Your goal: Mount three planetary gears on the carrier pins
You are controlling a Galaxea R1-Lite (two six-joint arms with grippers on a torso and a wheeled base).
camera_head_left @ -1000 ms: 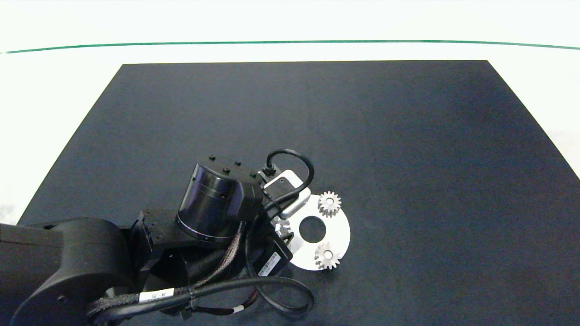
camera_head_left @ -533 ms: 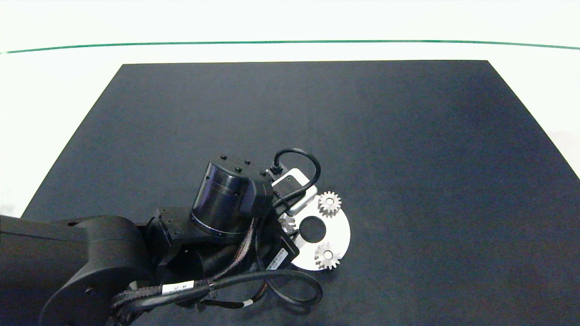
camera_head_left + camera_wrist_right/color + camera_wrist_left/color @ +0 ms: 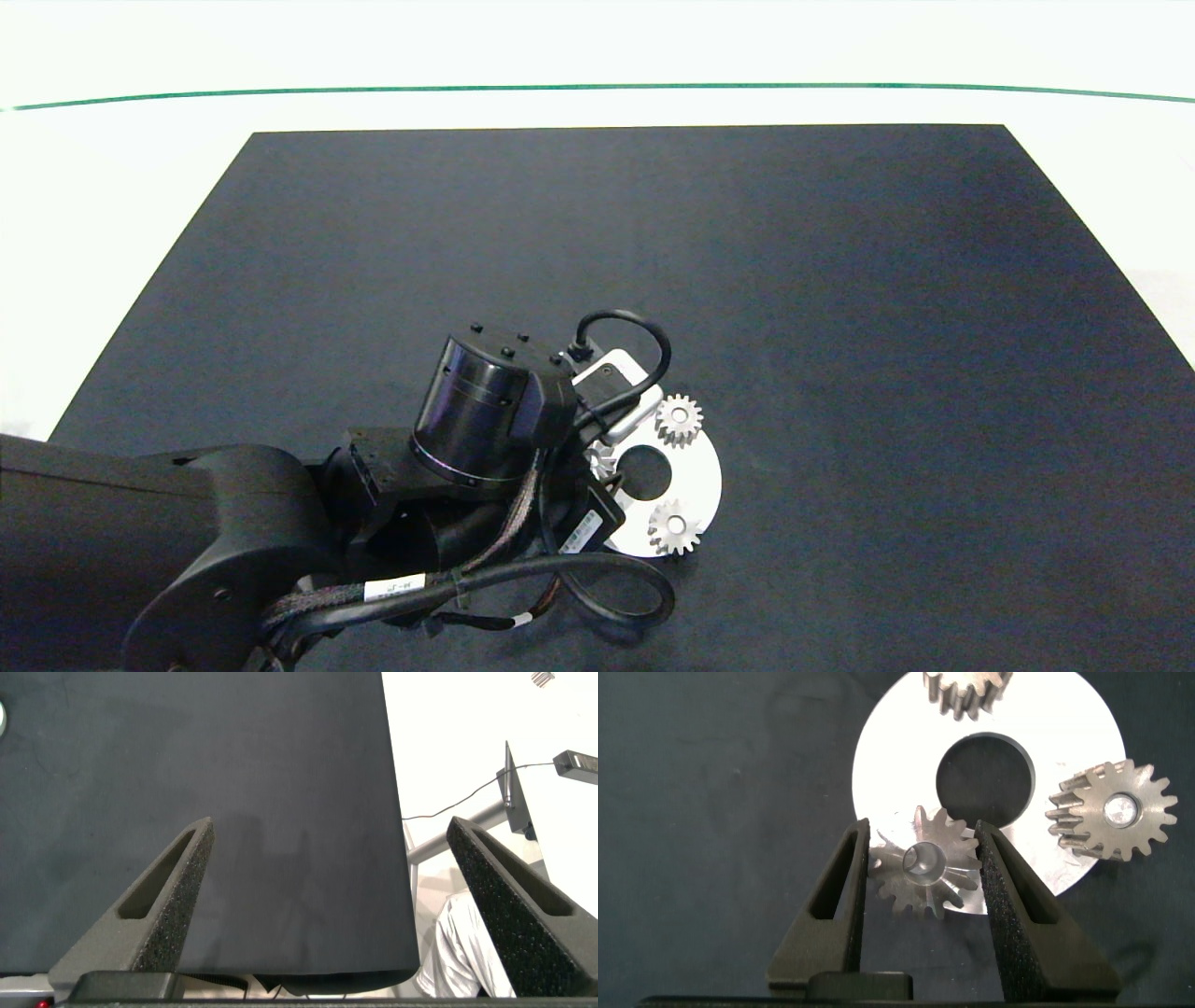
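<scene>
The white disc (image 3: 705, 476) lies on the dark mat near its front middle. Two planetary gears (image 3: 679, 420) (image 3: 674, 527) sit on carrier pins; one white pin top (image 3: 1120, 810) shows in a gear's hole. My left gripper (image 3: 922, 824) hangs over the disc's (image 3: 896, 756) left part, shut on the third gear (image 3: 924, 873), which looks slightly tilted. The pin beneath it is hidden. In the head view the wrist covers most of that gear (image 3: 597, 459). My right gripper (image 3: 329, 826) is open over the mat's edge, outside the head view.
The dark mat (image 3: 747, 280) covers most of the white table (image 3: 121, 187). A green line (image 3: 597, 88) runs along the far side. The left arm's cables (image 3: 607, 597) loop in front of the disc. The mat's edge and floor items (image 3: 523, 803) show beyond the right gripper.
The left arm has shifted right and slightly forward, carrying the held gear further over the disc's left part. The two seated gears and the disc have stayed put.
</scene>
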